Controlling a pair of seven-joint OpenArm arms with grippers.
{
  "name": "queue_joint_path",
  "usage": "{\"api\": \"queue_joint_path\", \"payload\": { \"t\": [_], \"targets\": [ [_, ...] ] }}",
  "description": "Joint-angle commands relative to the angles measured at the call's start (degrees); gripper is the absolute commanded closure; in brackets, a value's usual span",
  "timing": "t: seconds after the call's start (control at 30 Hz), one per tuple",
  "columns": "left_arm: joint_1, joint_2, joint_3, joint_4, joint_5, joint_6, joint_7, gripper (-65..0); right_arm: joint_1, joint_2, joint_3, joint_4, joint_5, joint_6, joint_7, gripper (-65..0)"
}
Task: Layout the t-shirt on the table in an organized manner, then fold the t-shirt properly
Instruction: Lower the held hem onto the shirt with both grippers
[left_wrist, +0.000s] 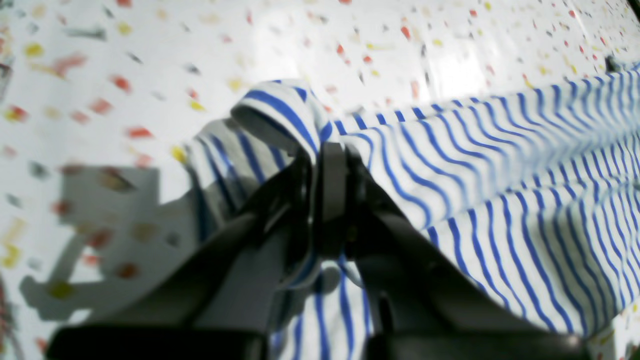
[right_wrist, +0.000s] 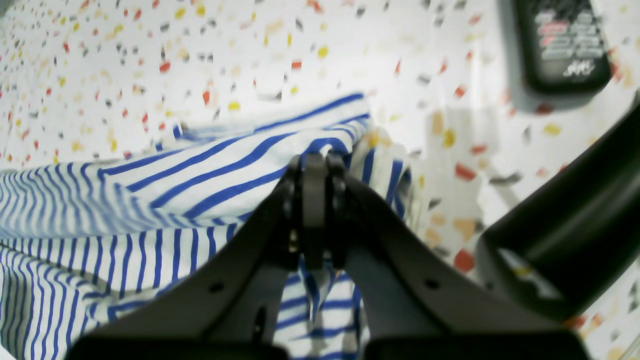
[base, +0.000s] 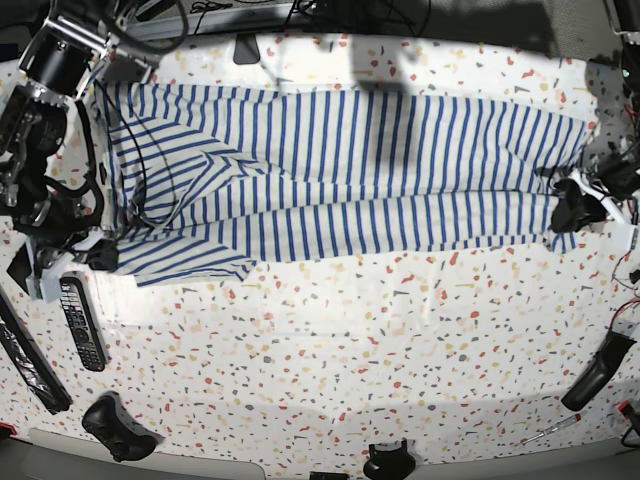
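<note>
T-shirt (base: 330, 170) lies stretched lengthwise across the far half of the table (base: 330, 340), a long striped band running nearly from one side edge to the other in the base view, with a rumpled, doubled-over patch of cloth toward that view's left end. Left gripper (left_wrist: 327, 155) sits at the band's end on the base view's right (base: 572, 205), both jaws pressed together with a bunched fold of the striped fabric pinched between them; in the left wrist view the cloth humps up over the fingertips and runs away taut to the right. Right gripper (right_wrist: 315, 162) is at the opposite end (base: 98, 250), jaws likewise clamped tight on a gathered edge of the t-shirt, fabric spilling out below the tips and spreading off to the left in the right wrist view. Between the 2 grips the near hem looks fairly straight (the far hem is partly under cable and arm at the left corner). A dark remote control (base: 80, 320) lies on the table just beside the right gripper, its lower end visible in the right wrist view (right_wrist: 562, 45). Nearer the front edge: a long black bar (base: 28, 362) at the left, a black game controller (base: 118, 428), a dark object at front centre (base: 388, 462), another dark tool at the right (base: 598, 372). All of these lie well apart from the shirt
</note>
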Motion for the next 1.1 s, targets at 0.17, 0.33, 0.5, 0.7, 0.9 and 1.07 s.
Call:
{"api": "queue_joint_path", "payload": {
  "t": [0.17,0.33,0.5,0.7,0.9,1.07],
  "targets": [
    [-0.31,2.56,-0.39,1.01,-1.79,-0.24,-1.33,0.0,-1.95,-0.07,0.11,1.09,1.36,0.32,0.37,-33.4],
    [-0.28,3.82,-0.39,1.01,-1.79,-0.24,-1.36,0.0,-0.26,-0.04,0.11,1.09,1.36,0.32,3.21,-34.3],
    [-0.28,3.82,-0.39,1.01,-1.79,-0.24,-1.36,0.0,4.79,-0.09,0.09,0.44,0.76,0.32,6.08,-34.2],
    [-0.28,3.80,-0.39,1.01,-1.79,-0.24,-1.36,0.0,10.80,-0.04,0.09,-6.43,-3.50,0.32,9.29,-34.2],
    [-0.28,3.80,-0.39,1.01,-1.79,-0.24,-1.36,0.0,18.01,-0.04,-1.73,-23.17,-9.62,0.32,13.18,-34.2],
    [-0.28,3.80,-0.39,1.01,-1.79,-0.24,-1.36,0.0,22.12,-0.07,-7.63,-35.12,-20.26,0.32,17.68,-34.2]
  ]
}}
